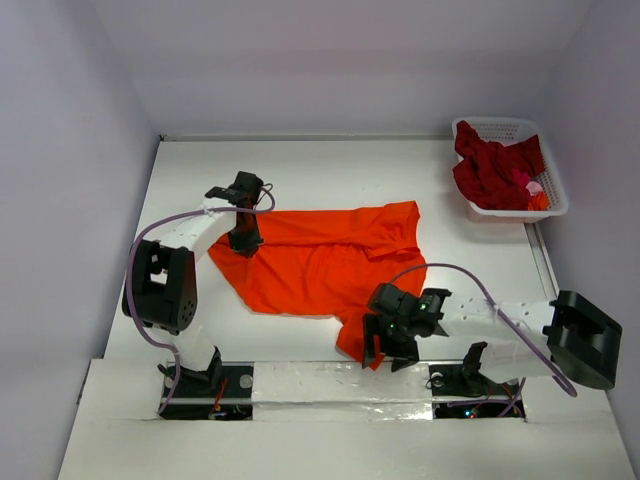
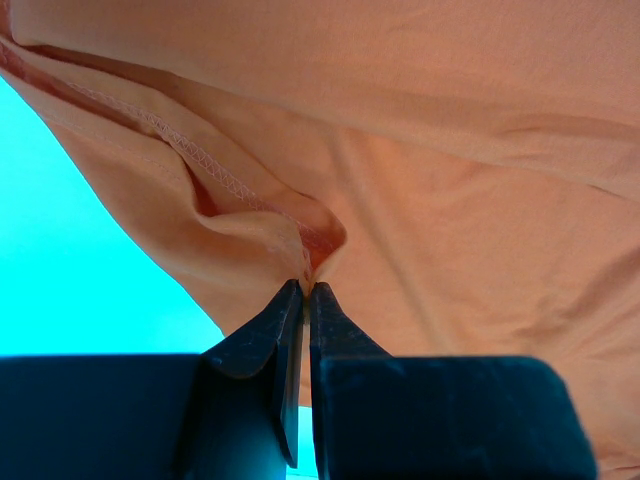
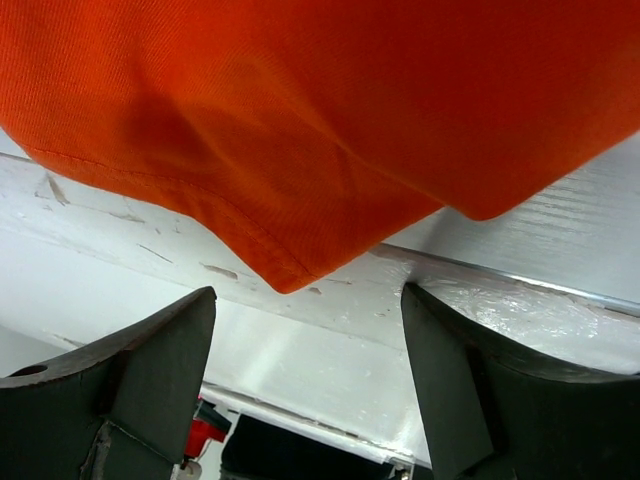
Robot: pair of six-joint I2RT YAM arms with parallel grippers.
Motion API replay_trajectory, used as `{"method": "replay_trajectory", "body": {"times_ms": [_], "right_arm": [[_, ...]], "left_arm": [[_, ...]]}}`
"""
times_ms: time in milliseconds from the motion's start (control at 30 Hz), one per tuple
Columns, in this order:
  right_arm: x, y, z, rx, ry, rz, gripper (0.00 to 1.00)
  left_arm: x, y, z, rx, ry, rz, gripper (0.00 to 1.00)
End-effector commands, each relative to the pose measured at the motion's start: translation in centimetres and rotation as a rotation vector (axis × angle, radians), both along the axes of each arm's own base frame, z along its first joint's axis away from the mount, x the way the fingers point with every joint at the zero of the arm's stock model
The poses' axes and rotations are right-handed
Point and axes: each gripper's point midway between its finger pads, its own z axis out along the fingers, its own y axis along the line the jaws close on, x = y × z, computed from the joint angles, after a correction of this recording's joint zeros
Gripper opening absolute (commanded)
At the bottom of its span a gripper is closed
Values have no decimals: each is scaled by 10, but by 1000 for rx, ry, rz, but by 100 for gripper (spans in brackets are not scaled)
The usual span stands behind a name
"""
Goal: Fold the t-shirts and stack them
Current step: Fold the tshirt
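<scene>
At the 9 o'clock edge of the orange t-shirt, the left gripper had its jaws pressed together on a pinch of hem; in the left wrist view the stitched edge puckered into a small fold right at the tips. The shirt lay spread across the middle of the surface, roughly flat but skewed; its far edge ran toward 2 o'clock and a narrow tail trailed down to 5 o'clock at the near edge. There the right gripper hovered with jaws spread wide; the shirt's corner pointed into the gap between them yet touched neither, so nothing was held on that side.

The step in hand looked like taking hold of two edges for a first fold. Done well, the right jaws would need to move in past the hem stitching before shutting, so as to take the full corner and not just its tip; the left pinch should be firm and low so the cloth does not bunch; both sides would then best lift together.

The cloth was bright, plain and thin, with soft creases near the middle; at 2 o'clock on the surface, the dark red t-shirt sat crumpled in a white basket, not yet folded.
</scene>
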Motion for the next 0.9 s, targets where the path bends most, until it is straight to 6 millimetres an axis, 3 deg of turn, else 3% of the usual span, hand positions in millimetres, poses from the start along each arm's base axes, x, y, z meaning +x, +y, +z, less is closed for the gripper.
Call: {"method": "replay_trajectory", "body": {"times_ms": [0,267,867], "right_arm": [[28,21,17,71,-143,-39,80],[35,5,34,55,-196,-118,81],[18,13,8,68,-96,-67,81]], "left_arm": [[-4,3,12,-4,-21,-2,0],[-4,4,14,0,-25,-1,0],[-4,7,15,0,-29,4,0]]}}
